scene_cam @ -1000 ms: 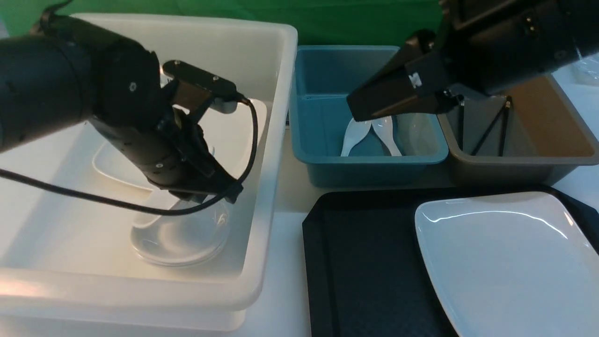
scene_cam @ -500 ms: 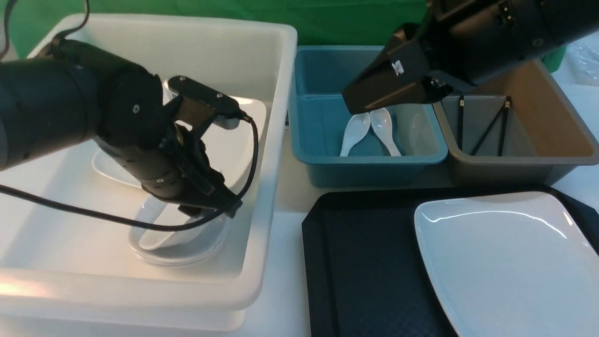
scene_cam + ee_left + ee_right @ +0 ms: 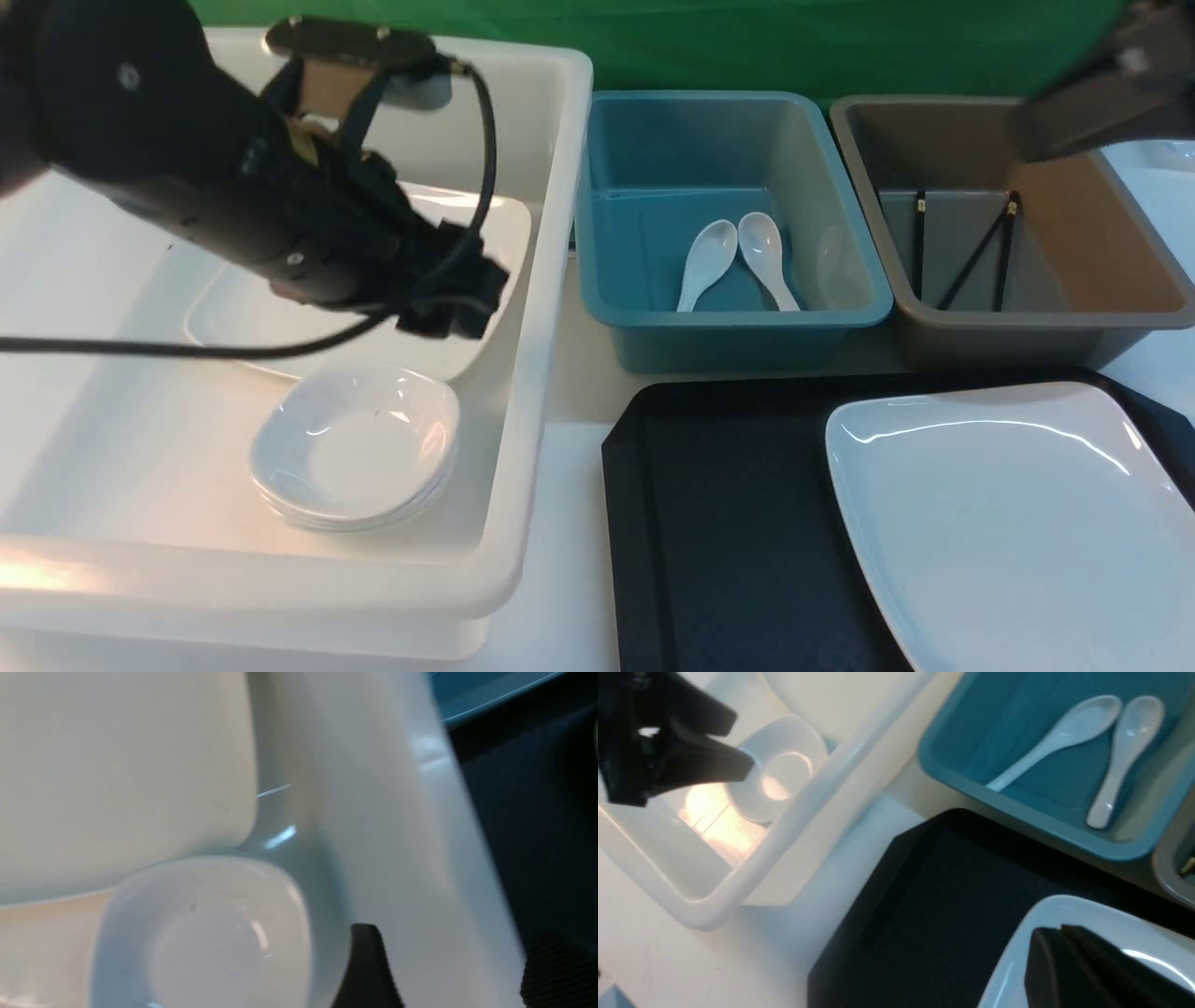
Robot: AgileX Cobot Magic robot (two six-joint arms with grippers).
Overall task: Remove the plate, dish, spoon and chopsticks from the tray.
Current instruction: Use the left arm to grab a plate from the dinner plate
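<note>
You see a tub (image 3: 523, 560), teal bin (image 3: 738, 322) and brown bin (image 3: 1036, 322) bordering the tray (image 3: 728, 523), with the glossy white plate (image 3: 1008, 523) on it. Left pincer (image 3: 460, 975) wide; right pincer (image 3: 1057, 942) closed.

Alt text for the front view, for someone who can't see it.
A large white plate lies alone on the black tray, lower right. Behind, a teal bin holds two spoons, a brown bin holds chopsticks; at left, the left gripper hangs over a white tub of stacked dishes.
</note>
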